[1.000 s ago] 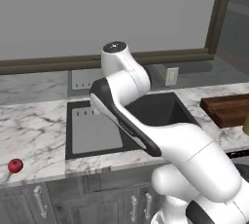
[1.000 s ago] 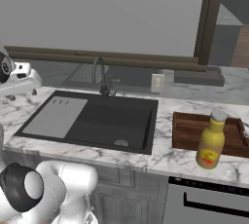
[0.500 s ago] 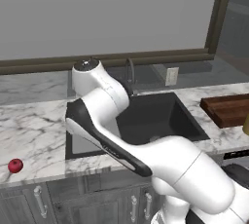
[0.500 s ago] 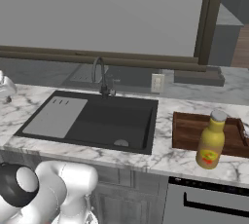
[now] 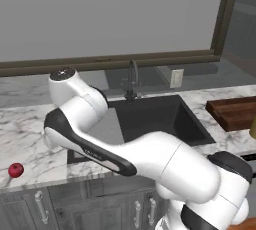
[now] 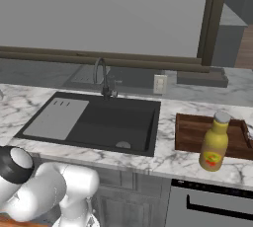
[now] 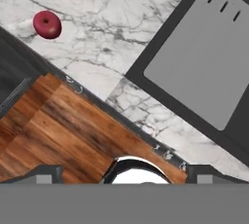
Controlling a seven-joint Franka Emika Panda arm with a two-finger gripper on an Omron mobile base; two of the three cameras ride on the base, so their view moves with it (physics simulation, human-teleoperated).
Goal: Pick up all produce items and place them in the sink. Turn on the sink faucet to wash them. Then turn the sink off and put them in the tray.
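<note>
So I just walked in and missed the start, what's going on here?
A white robot arm is swinging left over the marble counter toward a small red fruit near the counter's front edge. Its end effector is open and holds nothing; the hand view looks down on the fruit from well above. The sink has no fruit in it, the faucet shows no water, and the wooden tray waits at right beside a yellow bottle.

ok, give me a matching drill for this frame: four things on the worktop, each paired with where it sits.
Things:
1. small glossy red round fruit
2. flat light-grey slotted panel
3. yellow squeeze bottle
4. dark gooseneck faucet

Places:
A. behind the black basin, at its rear edge
B. over the basin's left part
C. on the marble, far left near the front edge
D. in front of the reddish-brown wooden tray, right of the basin

Pairs: 1-C, 2-B, 3-D, 4-A
</note>
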